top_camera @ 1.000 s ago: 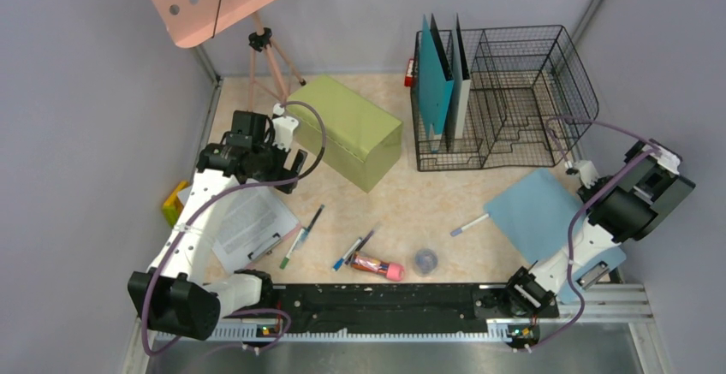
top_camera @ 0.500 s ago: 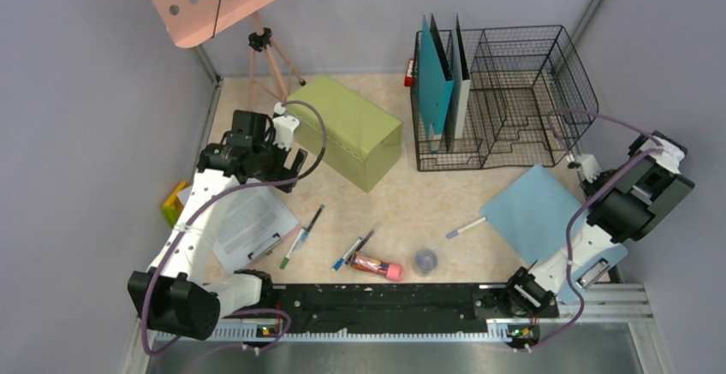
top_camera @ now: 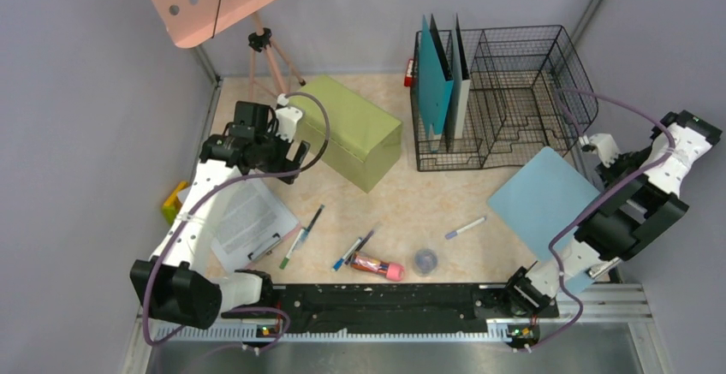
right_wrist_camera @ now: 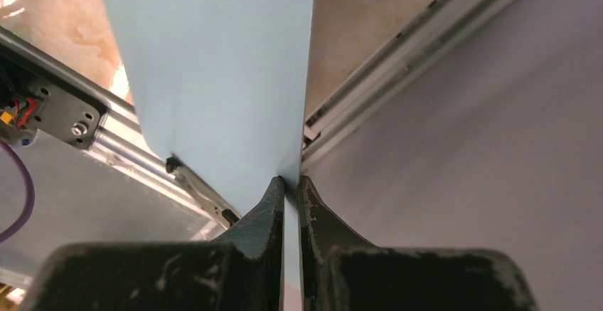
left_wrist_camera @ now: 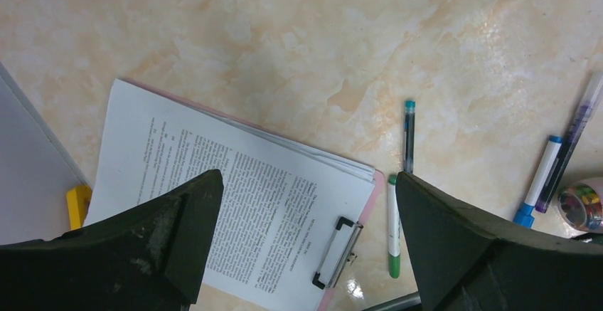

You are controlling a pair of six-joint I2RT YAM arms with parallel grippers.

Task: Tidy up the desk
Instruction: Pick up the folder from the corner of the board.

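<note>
The desk [top_camera: 411, 194] is a beige marbled top strewn with stationery. My right gripper [right_wrist_camera: 290, 179] is shut on the edge of a light blue folder [top_camera: 541, 201], which hangs tilted above the desk's right side, near the grey wall. In the right wrist view the folder [right_wrist_camera: 213, 62] runs away from the pinched jaws over the metal rail. My left gripper [left_wrist_camera: 309, 176] stands wide open, holding nothing, above a pink clipboard of printed paper [left_wrist_camera: 235, 204] at the left [top_camera: 248, 220].
Loose on the desk lie a green marker [top_camera: 291, 250], a teal pen [top_camera: 312, 218], a blue pen [top_camera: 349, 252], a purple-capped pen [top_camera: 465, 227], a clear pink-lidded tube of small coloured pieces and a round cap [top_camera: 425, 260]. An olive box [top_camera: 351, 130] and a wire rack [top_camera: 505, 100] stand behind.
My right gripper has closed on the blue folder and risen toward the right wall, lifting and tilting it. The purple-capped pen beside it shifted slightly. My left arm moved a little toward the back.
</note>
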